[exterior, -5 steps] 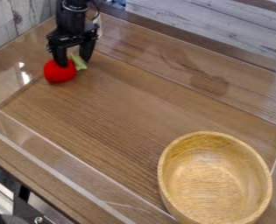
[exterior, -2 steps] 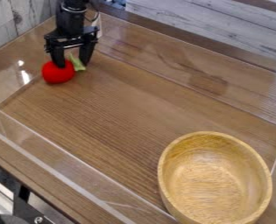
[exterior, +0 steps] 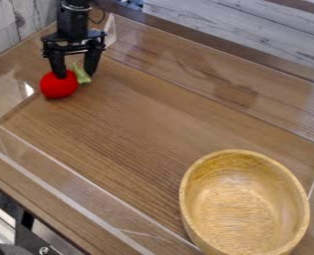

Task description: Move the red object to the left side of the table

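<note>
One red object, green top pointing right; long axis unclear. End effector wide open, grip unclear.

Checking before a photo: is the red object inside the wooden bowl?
No, the red object sits beside the tool, far from the bowl.

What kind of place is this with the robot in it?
Maybe a play-and-test table for a robot: there's a wooden table with a low see-through wall at its edge, a red toy fruit beside the robot's claw, and a big round bowl.
</note>
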Available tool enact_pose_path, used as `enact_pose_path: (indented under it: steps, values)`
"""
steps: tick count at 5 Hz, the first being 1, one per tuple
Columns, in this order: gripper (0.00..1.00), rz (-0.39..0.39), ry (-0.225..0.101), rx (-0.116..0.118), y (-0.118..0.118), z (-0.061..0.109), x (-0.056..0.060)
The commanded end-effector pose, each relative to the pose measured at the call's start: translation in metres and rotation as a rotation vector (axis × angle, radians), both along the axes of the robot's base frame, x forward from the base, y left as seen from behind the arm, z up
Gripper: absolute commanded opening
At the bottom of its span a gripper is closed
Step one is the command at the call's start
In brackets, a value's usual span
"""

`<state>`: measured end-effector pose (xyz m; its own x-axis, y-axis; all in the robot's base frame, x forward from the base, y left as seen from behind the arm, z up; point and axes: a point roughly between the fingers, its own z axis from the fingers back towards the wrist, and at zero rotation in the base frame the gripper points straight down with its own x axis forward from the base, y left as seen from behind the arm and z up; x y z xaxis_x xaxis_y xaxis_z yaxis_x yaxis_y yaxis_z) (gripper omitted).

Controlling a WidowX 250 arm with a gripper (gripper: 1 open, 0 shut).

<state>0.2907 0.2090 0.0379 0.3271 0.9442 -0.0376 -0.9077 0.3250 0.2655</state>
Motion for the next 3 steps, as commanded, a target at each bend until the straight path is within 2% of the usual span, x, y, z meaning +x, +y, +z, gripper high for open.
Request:
enact_pose_path:
  steps: [1,3]
  values:
    - [1.00,0.056,-0.031,0.014,0.010,0.019,0.003]
    - [1.00,0.059,-0.080,-0.075,-0.008,0.061,0.003]
